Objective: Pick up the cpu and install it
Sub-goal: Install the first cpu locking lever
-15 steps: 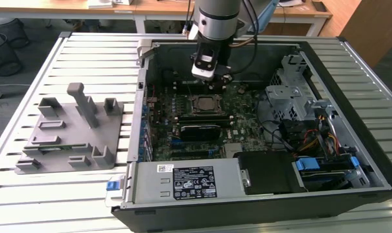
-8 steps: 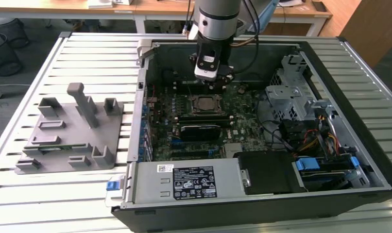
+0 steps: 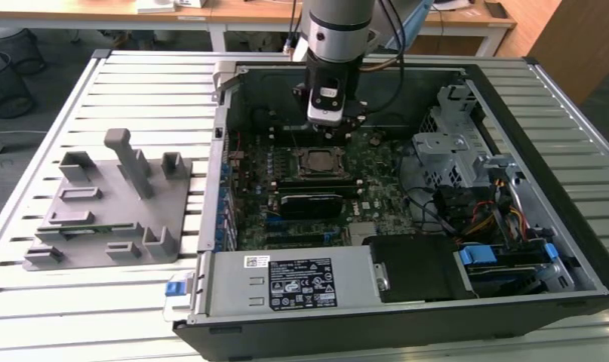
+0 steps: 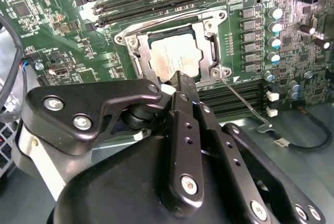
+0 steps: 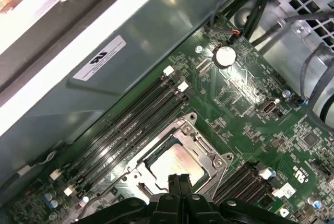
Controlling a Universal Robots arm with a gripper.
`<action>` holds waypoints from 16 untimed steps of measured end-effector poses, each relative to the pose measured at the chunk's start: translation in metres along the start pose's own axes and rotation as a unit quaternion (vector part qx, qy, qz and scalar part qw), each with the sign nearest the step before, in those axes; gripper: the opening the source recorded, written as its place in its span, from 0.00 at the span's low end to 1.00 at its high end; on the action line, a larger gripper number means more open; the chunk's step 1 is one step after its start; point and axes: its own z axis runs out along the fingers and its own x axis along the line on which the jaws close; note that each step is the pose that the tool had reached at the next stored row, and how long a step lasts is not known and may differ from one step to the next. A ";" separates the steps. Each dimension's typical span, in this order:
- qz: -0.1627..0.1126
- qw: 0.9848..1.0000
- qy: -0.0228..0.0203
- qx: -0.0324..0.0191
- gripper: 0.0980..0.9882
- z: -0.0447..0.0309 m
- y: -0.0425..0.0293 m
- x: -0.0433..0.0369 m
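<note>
Exterior view: black gripper (image 3: 330, 136) on grey arm positioned inside open black computer case (image 3: 545, 83), just behind square metal-framed socket (image 3: 315, 161) on green motherboard (image 3: 379, 181).

Second wrist view: small flat square cpu with silvery-grey metal top (image 4: 175, 57) seated within socket frame (image 4: 211, 36), retention lever (image 4: 242, 101) swung out and unlatched. Black fingertips (image 4: 182, 85) pressed together, nothing between them, tips over near edge of chip.

First wrist view: same closed tips (image 5: 179, 182) at edge of cpu (image 5: 175, 162), beside empty memory slots (image 5: 130, 125).

Judged status: chip already placed in socket, released, not yet clamped.

For good seating: verify chip flat, all four edges level within frame, no tilt. Avoid sideways drag across socket; apply only vertical contact. Keep clear of thin lever.
</note>
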 end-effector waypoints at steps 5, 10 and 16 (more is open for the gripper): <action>-0.019 1.000 0.000 0.000 0.01 0.0000 0.0000 0.0000; -0.037 0.999 0.001 0.000 0.01 0.0000 0.0000 0.0000; -0.057 0.998 0.001 0.001 0.01 0.0000 0.0000 0.0000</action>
